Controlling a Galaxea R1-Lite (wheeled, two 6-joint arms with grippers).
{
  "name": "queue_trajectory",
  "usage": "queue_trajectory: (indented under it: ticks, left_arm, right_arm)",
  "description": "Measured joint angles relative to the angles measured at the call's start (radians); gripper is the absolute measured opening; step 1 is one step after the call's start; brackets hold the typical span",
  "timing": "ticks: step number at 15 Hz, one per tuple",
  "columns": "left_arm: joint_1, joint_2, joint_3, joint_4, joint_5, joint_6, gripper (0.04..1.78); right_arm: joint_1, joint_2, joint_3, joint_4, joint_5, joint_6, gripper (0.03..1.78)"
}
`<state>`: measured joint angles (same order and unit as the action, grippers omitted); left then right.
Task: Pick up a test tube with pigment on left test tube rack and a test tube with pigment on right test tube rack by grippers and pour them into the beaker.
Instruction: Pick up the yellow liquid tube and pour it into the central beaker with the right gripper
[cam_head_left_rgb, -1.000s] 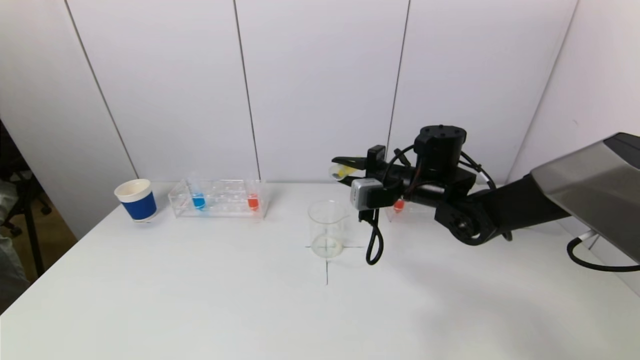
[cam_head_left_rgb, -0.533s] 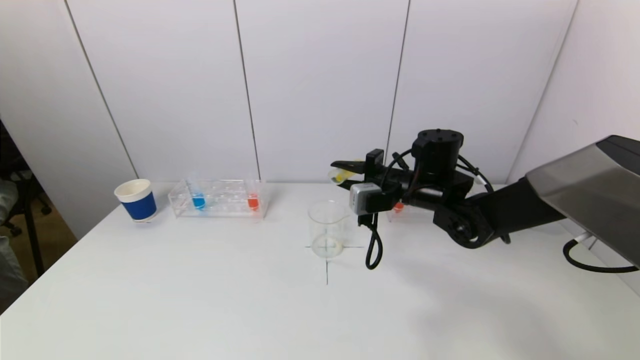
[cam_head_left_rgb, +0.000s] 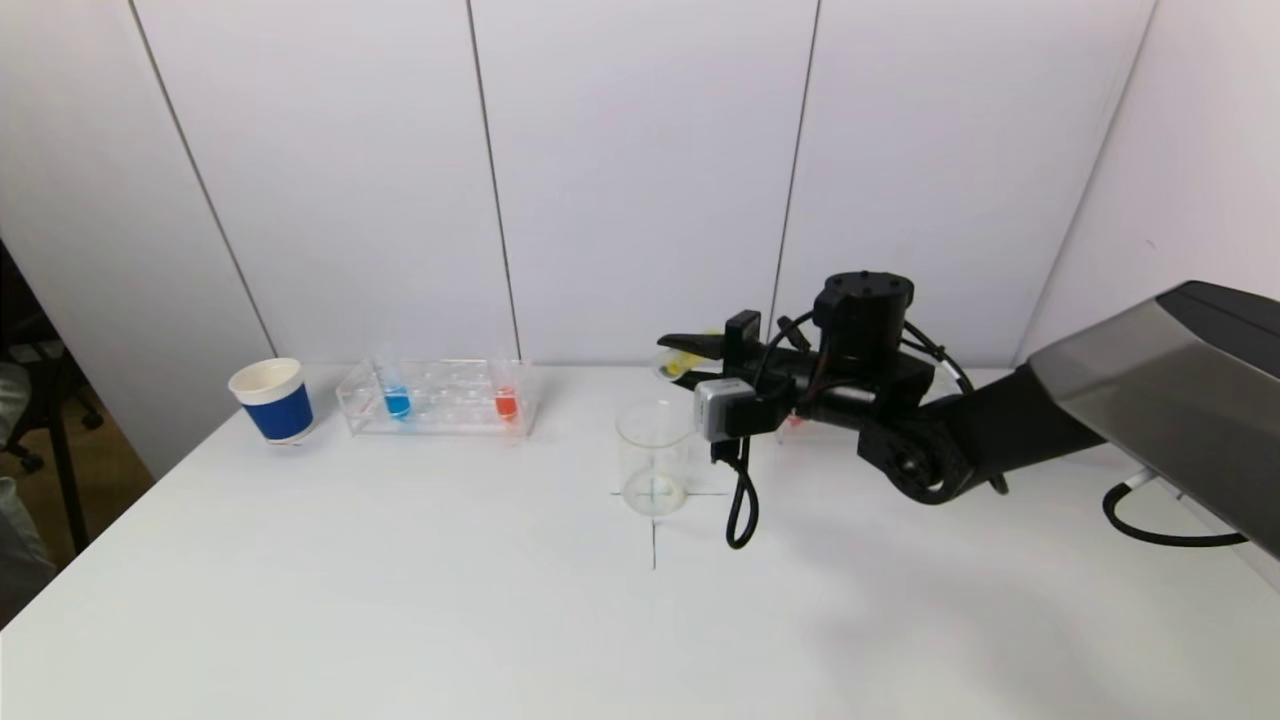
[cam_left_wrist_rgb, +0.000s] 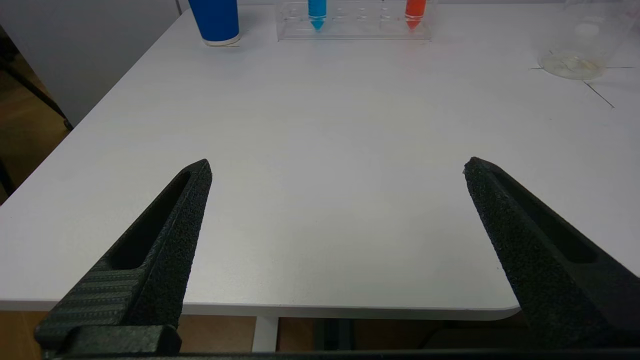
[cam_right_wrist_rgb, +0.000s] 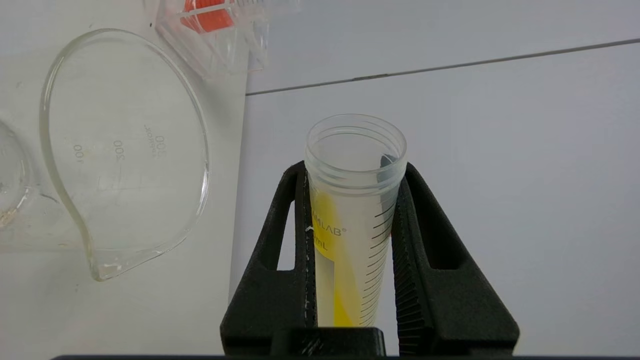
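Bright, even, diffuse light throughout. The bench (cam_head_left_rgb: 400, 600) carries only faint soft shadows, one under the right arm (cam_head_left_rgb: 1000, 430). Views are sharp, without strong glare.

R rack (cam_head_left_rgb: 800, 425) mostly hidden behind arm; contents unclear.

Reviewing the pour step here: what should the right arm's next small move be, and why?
Probably shift the right gripper slightly toward the beaker and tip further. It is shut on the yellow test tube, held nearly level, its mouth above the beaker's opening. Yellow pigment remains inside.
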<state>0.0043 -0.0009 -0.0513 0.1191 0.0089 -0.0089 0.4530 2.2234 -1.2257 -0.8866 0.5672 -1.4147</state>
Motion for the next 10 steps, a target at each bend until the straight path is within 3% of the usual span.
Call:
queue_trajectory:
  ticks: [10]
  left_arm:
    - [0.0, 0.0, 0.0, 0.0, 0.0, 0.0, 1.76]
  right_arm:
    - [-0.015, 0.04, -0.023, 0.026, -0.011, -0.07, 0.49]
